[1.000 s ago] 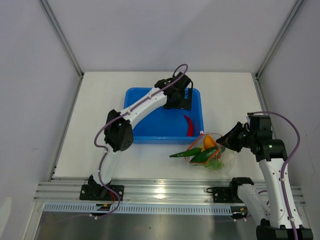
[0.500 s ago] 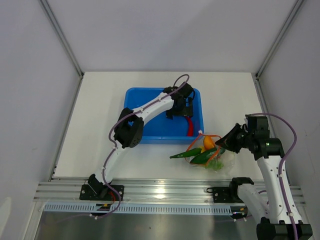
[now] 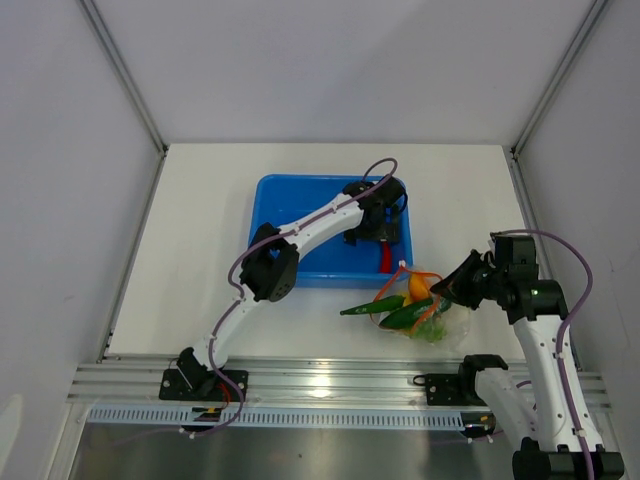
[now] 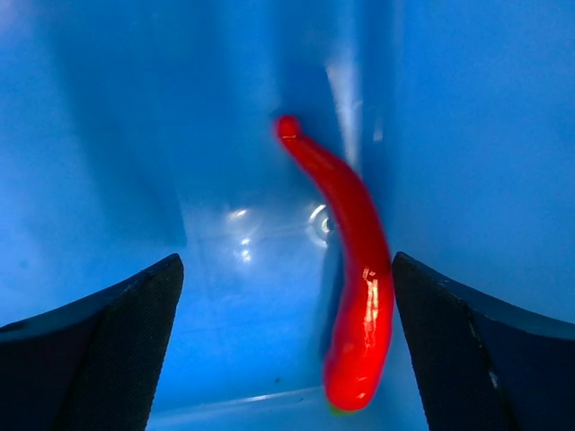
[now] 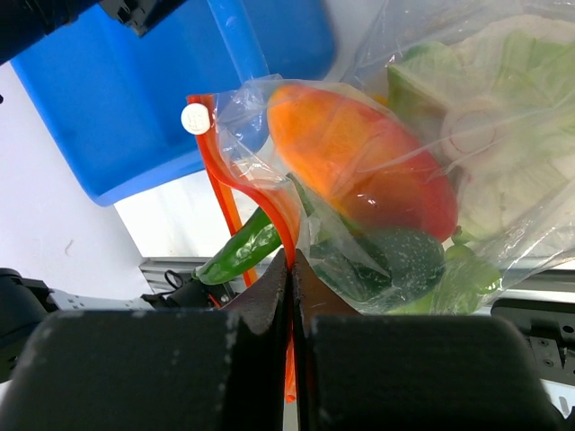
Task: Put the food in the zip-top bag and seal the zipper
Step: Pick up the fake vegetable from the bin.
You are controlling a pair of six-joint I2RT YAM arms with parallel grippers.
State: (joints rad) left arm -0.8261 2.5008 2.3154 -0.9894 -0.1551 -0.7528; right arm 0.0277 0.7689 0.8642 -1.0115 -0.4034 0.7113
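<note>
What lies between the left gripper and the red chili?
Only bare blue tub floor: in the left wrist view the red chili lies uncovered before the open left gripper.

You have bright, even overhead light on the white table [image 3: 200,220] with only soft shadows, glare on the metal rail [image 3: 320,375], shiny streaks on the blue tub [image 4: 225,224] behind a slightly blurred chili [image 4: 355,269], and white reflections across the crinkled bag [image 5: 503,135].
</note>
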